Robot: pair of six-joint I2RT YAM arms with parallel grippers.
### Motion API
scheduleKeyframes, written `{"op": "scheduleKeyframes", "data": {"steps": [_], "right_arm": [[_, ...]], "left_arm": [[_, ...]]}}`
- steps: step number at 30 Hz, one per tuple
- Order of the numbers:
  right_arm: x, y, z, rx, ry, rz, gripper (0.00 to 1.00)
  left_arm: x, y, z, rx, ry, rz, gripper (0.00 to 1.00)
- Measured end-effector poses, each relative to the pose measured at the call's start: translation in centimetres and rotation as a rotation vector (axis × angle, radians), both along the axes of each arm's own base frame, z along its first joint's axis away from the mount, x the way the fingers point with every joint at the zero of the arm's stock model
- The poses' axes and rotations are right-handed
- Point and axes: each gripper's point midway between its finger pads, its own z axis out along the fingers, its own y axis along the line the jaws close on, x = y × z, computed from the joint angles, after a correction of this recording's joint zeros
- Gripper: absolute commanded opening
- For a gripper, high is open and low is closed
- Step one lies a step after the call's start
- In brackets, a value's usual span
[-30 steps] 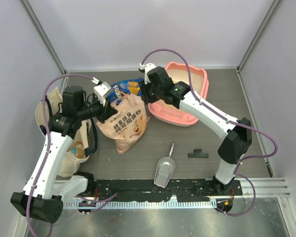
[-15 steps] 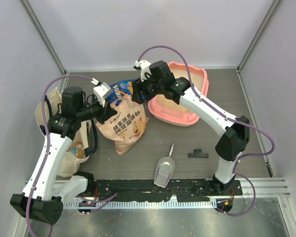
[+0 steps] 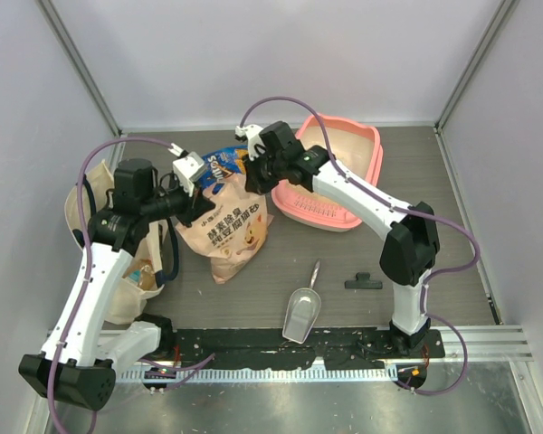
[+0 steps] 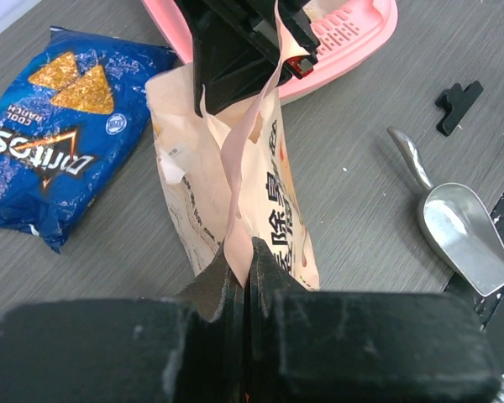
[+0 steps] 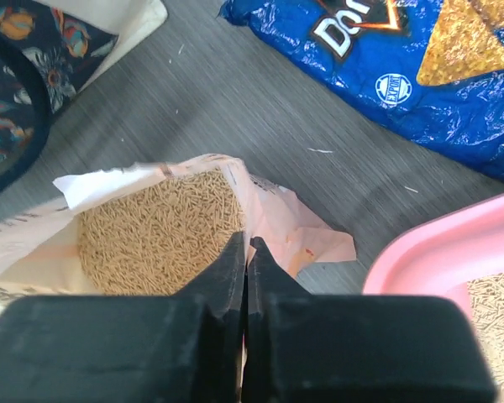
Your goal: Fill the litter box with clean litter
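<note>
The pinkish-beige litter bag (image 3: 228, 228) with the orange cat print stands left of centre, its mouth open. My left gripper (image 3: 202, 197) is shut on the bag's left top edge, seen in the left wrist view (image 4: 245, 252). My right gripper (image 3: 251, 174) is shut on the bag's right top edge, seen in the right wrist view (image 5: 247, 245). Beige litter pellets (image 5: 155, 235) fill the open bag. The pink litter box (image 3: 366, 154) lies at the back right with some litter in it, and its rim (image 5: 454, 248) shows beside the right gripper.
A blue Doritos bag (image 3: 226, 163) lies behind the litter bag. A cream tote bag (image 3: 89, 203) sits at the left edge. A metal scoop (image 3: 302, 309) and a black clip (image 3: 363, 283) lie on the table near the front.
My right gripper has moved left from over the litter box's edge to the bag's right top edge. The left arm and the bag have stayed in place.
</note>
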Motion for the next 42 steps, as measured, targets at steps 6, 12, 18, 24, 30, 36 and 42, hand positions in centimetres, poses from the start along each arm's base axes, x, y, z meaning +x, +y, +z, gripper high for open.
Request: {"op": "scheduleKeyframes", "data": {"steps": [6,12,18,24,30,36,42], "right_arm": [[1.6,-0.9,0.3,-0.059,-0.051,-0.175,0.01],[3.0,-2.5,0.5,-0.076,-0.069,-0.344,0.07],[2.7,-3.6,0.9,-0.069,-0.056,-0.399,0.39],[3.4,-5.5,2.9,0.003,-0.028,-0.406,0.63],[3.9,-7.6,6.3,0.117,-0.037,-0.252,0.67],[-6.0,-11.9,5.6,0.006,-0.244,0.311,0.72],[-15.6,-15.6,-1.1,-0.192,-0.381,0.855,0.75]], "left_arm": [[0.8,0.2,0.3,0.081,-0.061,-0.053,0.0],[2.6,0.2,0.4,0.158,-0.124,-0.113,0.0],[2.7,0.3,0.2,0.218,-0.185,-0.177,0.0],[2.6,0.5,0.3,0.224,-0.193,-0.172,0.0],[2.7,0.4,0.2,0.201,-0.177,-0.152,0.0],[2.9,0.4,0.2,0.178,-0.156,-0.127,0.0],[2.7,0.5,0.2,0.169,-0.148,-0.11,0.0]]}}
